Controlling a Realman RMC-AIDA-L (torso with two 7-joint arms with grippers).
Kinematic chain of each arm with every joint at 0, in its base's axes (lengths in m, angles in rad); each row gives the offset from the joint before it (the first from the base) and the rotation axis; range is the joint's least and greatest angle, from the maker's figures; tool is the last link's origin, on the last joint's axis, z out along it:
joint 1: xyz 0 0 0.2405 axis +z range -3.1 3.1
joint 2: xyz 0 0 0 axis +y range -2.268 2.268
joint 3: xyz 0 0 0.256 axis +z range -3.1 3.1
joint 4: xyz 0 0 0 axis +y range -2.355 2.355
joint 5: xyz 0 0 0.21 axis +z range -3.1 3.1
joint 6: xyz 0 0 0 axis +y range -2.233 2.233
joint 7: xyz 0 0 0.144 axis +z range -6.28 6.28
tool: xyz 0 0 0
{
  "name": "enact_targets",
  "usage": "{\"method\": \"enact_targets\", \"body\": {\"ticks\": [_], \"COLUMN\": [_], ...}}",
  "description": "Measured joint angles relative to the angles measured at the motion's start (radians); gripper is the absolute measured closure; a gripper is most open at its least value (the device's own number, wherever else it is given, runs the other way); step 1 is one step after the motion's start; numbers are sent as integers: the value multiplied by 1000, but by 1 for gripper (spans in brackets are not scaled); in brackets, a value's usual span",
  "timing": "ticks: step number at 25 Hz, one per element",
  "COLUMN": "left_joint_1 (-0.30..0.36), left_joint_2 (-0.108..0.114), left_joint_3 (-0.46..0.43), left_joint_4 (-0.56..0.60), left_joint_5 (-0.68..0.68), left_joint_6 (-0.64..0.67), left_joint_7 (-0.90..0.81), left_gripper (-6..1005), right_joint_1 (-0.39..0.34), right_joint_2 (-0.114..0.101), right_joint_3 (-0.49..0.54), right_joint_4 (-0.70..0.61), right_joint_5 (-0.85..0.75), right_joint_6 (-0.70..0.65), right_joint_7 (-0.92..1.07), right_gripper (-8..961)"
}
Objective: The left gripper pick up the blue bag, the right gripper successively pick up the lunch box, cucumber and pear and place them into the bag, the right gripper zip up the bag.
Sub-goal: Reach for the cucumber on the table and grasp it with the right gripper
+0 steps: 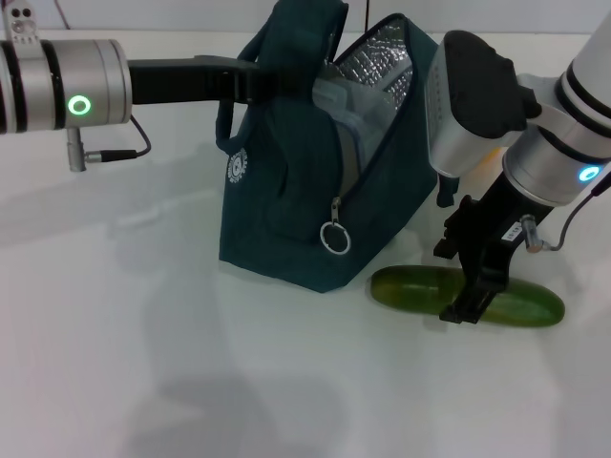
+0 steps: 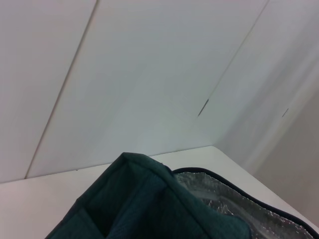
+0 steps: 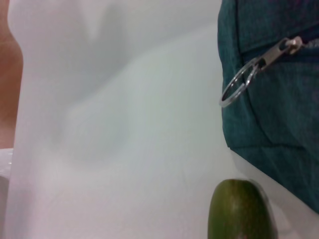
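Straddling the cucumber on the white table, our right gripper stood with fingers parted, just right of the blue bag. Our left gripper held the bag's handle, fingers unreadable. We judged an off-centre pinch could roll the smooth cucumber away.
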Motion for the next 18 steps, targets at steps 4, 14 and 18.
{"method": "enact_targets", "body": {"ticks": [4,14,18], "left_joint_1": [0,0,1], "left_joint_2": [0,0,0], "left_joint_3": [0,0,0], "left_joint_4": [0,0,0], "left_joint_5": [0,0,0], "left_joint_6": [-2,-2,-2], "left_joint_7": [0,0,0], "left_gripper": [959,959,959], "right_joint_1": [6,16,17], "right_joint_2": [0,0,0], "right_joint_3": [-6,-63,-65], "right_joint_4": [14,55,66], "right_joint_5": [1,33,46], "right_joint_6": [12,62,86], "right_joint_7": [-1,0,4], "right_gripper": [84,107,124]}}
